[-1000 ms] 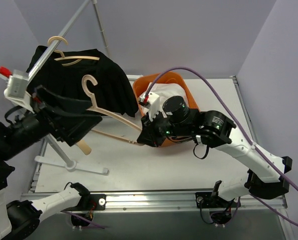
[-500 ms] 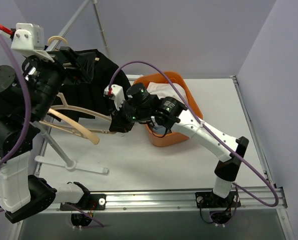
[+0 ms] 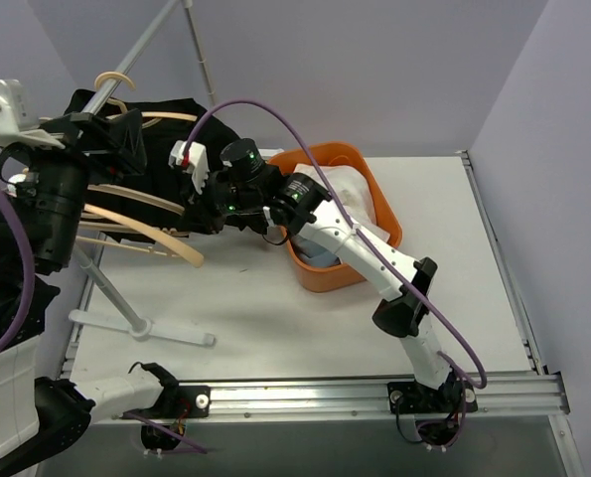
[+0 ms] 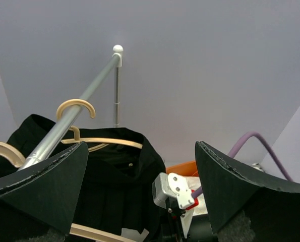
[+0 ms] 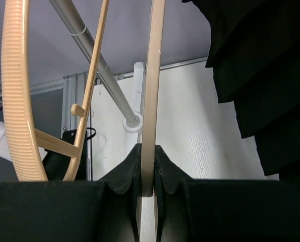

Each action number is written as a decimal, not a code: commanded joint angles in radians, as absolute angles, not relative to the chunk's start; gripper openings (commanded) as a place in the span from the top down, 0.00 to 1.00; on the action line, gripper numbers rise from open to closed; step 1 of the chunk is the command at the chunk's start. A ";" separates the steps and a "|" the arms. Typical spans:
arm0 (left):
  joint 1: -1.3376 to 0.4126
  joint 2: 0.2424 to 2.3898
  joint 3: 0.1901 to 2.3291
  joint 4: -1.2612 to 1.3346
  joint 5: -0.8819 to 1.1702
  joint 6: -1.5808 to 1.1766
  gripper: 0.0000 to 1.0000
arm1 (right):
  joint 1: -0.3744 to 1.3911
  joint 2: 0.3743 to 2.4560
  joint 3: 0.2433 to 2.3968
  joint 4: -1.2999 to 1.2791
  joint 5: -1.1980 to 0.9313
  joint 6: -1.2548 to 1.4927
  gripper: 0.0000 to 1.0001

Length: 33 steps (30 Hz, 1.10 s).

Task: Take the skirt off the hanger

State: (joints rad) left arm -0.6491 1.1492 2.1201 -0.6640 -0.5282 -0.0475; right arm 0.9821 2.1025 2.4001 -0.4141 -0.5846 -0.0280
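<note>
The black skirt (image 3: 176, 149) hangs on a wooden hanger (image 3: 166, 116) hooked over the metal rail at the back left. It also shows in the left wrist view (image 4: 114, 186) and at the right of the right wrist view (image 5: 260, 75). My right gripper (image 3: 211, 204) is shut on the bar of a second, bare wooden hanger (image 5: 148, 101), just below the skirt; its jaws (image 5: 147, 171) pinch the bar. My left gripper (image 3: 111, 131) is raised high beside the rail, open and empty, its pads (image 4: 44, 186) wide apart and facing the skirt.
The clothes rack's rail (image 4: 74, 121) slants up to the back; its foot (image 3: 141, 326) stands on the white table at the left. An orange basket (image 3: 320, 278) with white cloth sits mid-table under the right arm. The right arm's purple cable arcs above.
My right gripper has carried the bare hanger left and back, from in front of the basket to under the skirt. My left arm has swung up and left beside the rail.
</note>
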 commanded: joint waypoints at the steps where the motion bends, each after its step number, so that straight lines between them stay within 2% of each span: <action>1: -0.652 1.140 2.137 -0.564 -0.520 -0.035 0.05 | 0.976 2.085 2.442 -0.287 -0.618 -0.035 1.00; 6: -0.650 1.183 2.235 -0.639 -0.517 -0.043 0.05 | 0.982 2.034 2.401 -0.226 -0.598 -0.015 1.00; 21: -0.652 1.111 2.175 -0.690 -0.546 -0.075 0.05 | 1.035 1.922 2.304 -0.221 -0.488 -0.043 1.00; 29: -0.650 1.094 2.168 -0.706 -0.549 -0.094 0.05 | 1.040 1.948 2.385 -0.267 -0.468 -0.051 1.00; 33: -0.650 1.089 2.166 -0.709 -0.557 -0.095 0.05 | 1.049 1.895 2.298 -0.239 -0.453 -0.048 1.00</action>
